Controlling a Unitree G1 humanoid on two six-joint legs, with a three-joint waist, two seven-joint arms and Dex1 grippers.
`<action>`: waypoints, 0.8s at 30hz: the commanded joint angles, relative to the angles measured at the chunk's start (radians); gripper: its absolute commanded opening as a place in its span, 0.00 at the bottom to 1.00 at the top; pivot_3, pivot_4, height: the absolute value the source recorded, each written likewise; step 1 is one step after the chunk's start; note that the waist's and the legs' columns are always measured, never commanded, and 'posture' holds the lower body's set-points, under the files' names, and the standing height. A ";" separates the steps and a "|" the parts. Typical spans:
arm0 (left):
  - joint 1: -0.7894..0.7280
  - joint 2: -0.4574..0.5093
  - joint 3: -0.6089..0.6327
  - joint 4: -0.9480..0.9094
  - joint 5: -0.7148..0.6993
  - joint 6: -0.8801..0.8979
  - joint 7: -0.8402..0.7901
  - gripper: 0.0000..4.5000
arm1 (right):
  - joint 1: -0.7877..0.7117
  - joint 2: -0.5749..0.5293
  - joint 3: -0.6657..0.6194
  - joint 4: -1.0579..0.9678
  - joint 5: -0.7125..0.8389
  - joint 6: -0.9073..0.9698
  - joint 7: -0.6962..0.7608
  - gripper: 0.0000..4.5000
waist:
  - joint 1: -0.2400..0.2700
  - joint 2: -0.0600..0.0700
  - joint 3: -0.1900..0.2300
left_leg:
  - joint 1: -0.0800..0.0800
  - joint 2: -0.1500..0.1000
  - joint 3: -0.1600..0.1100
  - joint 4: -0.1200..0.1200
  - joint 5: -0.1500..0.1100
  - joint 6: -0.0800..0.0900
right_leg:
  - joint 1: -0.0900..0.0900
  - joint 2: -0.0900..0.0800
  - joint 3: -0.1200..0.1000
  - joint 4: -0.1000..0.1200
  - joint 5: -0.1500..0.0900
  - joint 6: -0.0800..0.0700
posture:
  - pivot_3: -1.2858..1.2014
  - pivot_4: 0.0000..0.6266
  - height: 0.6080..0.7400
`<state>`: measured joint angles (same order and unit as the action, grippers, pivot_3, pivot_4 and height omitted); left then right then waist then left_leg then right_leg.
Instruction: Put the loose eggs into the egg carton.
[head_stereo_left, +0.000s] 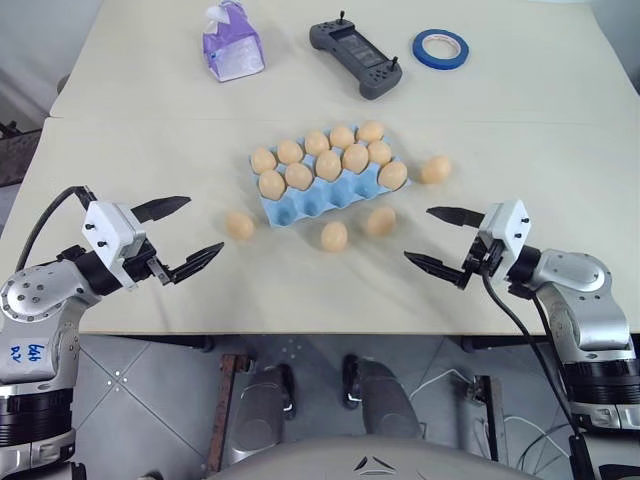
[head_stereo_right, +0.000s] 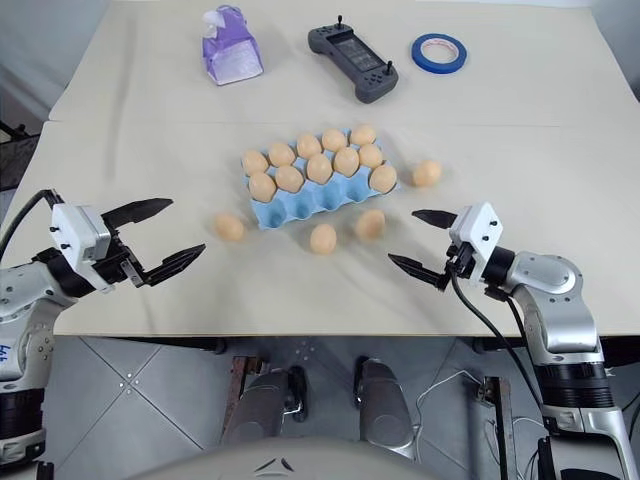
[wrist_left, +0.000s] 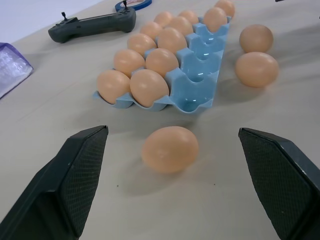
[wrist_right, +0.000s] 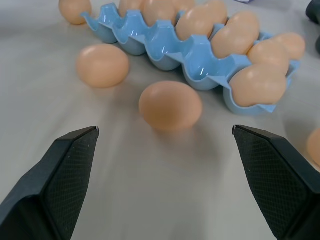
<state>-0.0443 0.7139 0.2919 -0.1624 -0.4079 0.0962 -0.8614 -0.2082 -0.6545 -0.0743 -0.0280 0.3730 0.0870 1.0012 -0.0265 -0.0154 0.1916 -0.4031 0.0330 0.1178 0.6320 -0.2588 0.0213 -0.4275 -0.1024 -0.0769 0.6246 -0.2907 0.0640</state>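
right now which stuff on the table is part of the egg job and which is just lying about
Part of the job:
- four loose eggs
- egg carton

Lying about:
- purple bag
- grey handheld controller
- blue tape ring

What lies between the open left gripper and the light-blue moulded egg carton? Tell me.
One loose tan egg on bare table, ahead of the left gripper, short of the egg carton, touching neither; seen in the left wrist view.

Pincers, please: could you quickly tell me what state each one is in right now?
Left pincer: open, holding nothing.
Right pincer: open, holding nothing.
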 joint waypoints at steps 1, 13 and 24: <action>0.005 -0.014 -0.014 -0.033 0.011 -0.006 0.017 0.99 | 0.013 0.010 -0.042 -0.031 0.008 -0.010 -0.039 1.00 | 0.001 0.000 0.000 | 0.000 0.000 0.000 0.000 0.000 0.000 | 0.000 0.000 0.000 0.000 0.000 0.000 | 0.52 0.24 1.00; -0.044 -0.085 -0.195 -0.116 -0.013 0.036 -0.042 0.99 | 0.004 0.026 -0.189 0.311 -0.041 -0.187 -0.168 1.00 | 0.004 0.000 0.000 | 0.000 -0.001 0.000 0.002 0.001 0.001 | 0.001 0.000 0.000 0.001 0.001 0.001 | 0.52 0.24 1.00; -0.087 -0.127 -0.246 -0.077 0.009 0.014 -0.044 0.99 | -0.315 0.127 -0.112 0.584 -0.104 -0.185 -0.245 1.00 | -0.013 0.000 0.000 | 0.003 0.003 0.004 0.005 0.006 -0.003 | 0.001 0.005 0.004 0.002 0.009 -0.004 | 0.52 0.24 1.00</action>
<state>-0.1294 0.5890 0.0374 -0.2197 -0.3909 0.1204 -0.9067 -0.4790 -0.5354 -0.1909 0.5234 0.2742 -0.1044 0.7766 -0.0390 -0.0159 0.1915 -0.4001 0.0359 0.1217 0.6366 -0.2519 0.0171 -0.4263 -0.0970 -0.0726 0.6266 -0.2805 0.0599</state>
